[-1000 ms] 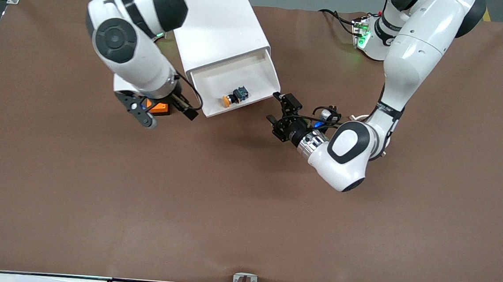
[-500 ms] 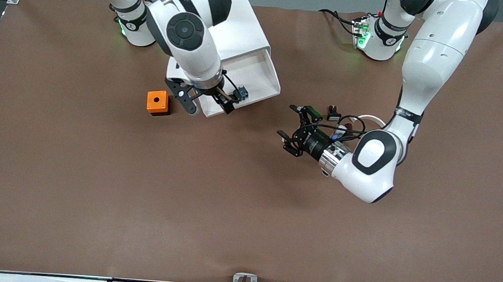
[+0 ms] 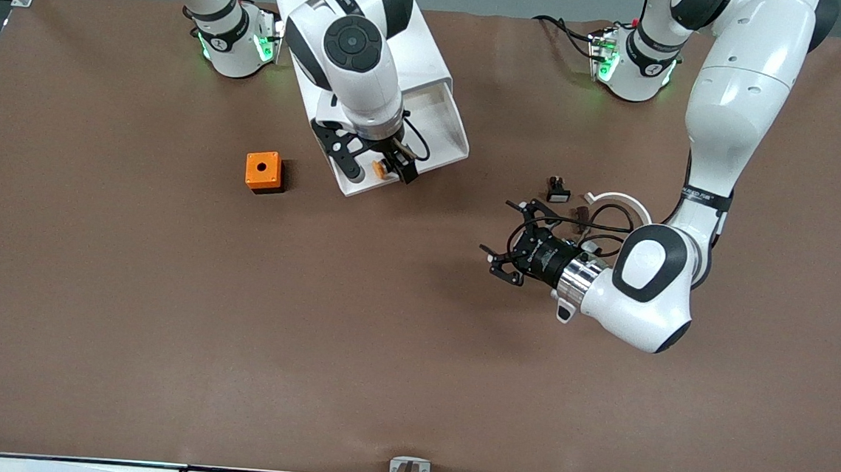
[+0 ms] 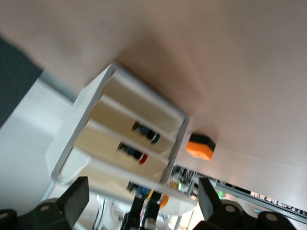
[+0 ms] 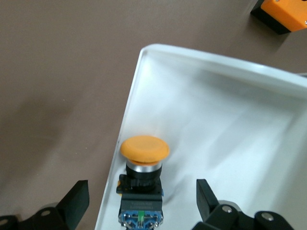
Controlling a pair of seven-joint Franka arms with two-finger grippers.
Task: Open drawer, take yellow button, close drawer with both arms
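Observation:
The white cabinet (image 3: 404, 42) has its top drawer (image 3: 451, 136) pulled out. The button (image 3: 379, 166), with an orange cap, black body and bluish end, lies in the drawer by its front rim. My right gripper (image 3: 378, 168) hangs over it, open, one finger on each side of it. The right wrist view shows the button (image 5: 144, 165) between the spread fingers (image 5: 74, 203), not touched. My left gripper (image 3: 507, 240) is open and empty, over bare table nearer the front camera than the drawer. The left wrist view shows the cabinet (image 4: 72, 124) beyond my left gripper (image 4: 142, 187).
An orange cube (image 3: 262, 172) with a black hole stands beside the drawer toward the right arm's end; it also shows in the right wrist view (image 5: 284, 13). A small black switch (image 3: 558, 191) and a white ring piece (image 3: 619, 200) lie by the left arm. Lower drawers hold other buttons (image 4: 144, 158).
My right gripper has moved from over the orange cube to over the button in the drawer. My left gripper has drawn away from the drawer, toward the front camera and its own end.

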